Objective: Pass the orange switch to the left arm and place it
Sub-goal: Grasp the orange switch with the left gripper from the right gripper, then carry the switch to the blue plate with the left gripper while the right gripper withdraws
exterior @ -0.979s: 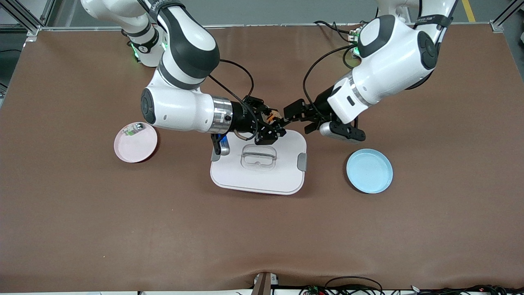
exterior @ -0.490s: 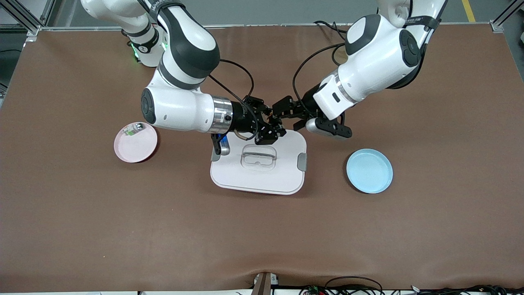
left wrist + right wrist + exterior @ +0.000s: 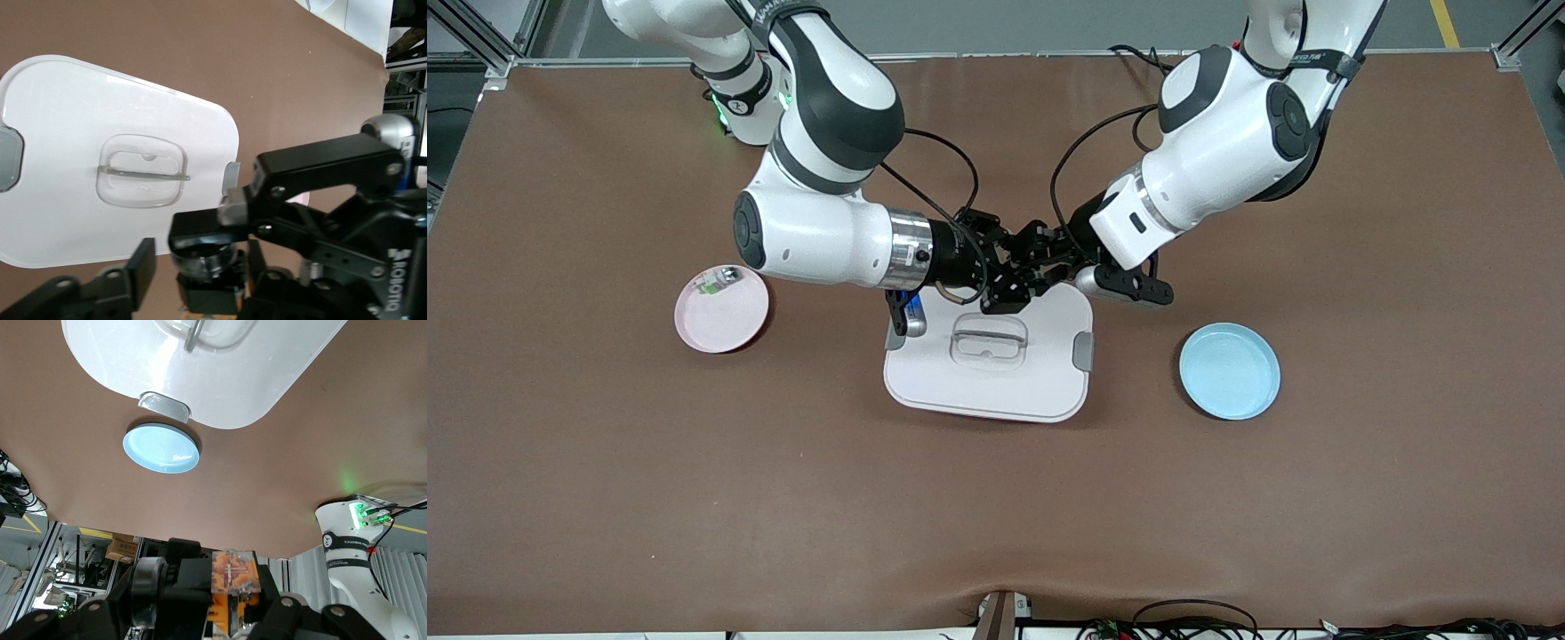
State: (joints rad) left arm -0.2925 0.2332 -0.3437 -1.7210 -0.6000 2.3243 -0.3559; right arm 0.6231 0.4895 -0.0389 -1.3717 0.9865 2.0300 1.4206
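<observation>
Here: right gripper (image 3: 1021,267) clamps orange switch (image 3: 233,581) over box (image 3: 996,373); left gripper (image 3: 1039,258) grip unclear.

We see the orange switch (image 3: 232,587) clamped between our right gripper's (image 3: 230,607) black fingers (image 3: 180,577), its orange body and clear end facing the camera. Past it lies the brown table (image 3: 333,420) with the white box (image 3: 220,373), a grey side clip (image 3: 163,405) and part of its clear handle showing, and a light blue plate (image 3: 161,448) sits just beside the clipped end, apart from it. The left arm's white base (image 3: 357,553) with a green light stands at the table's edge
</observation>
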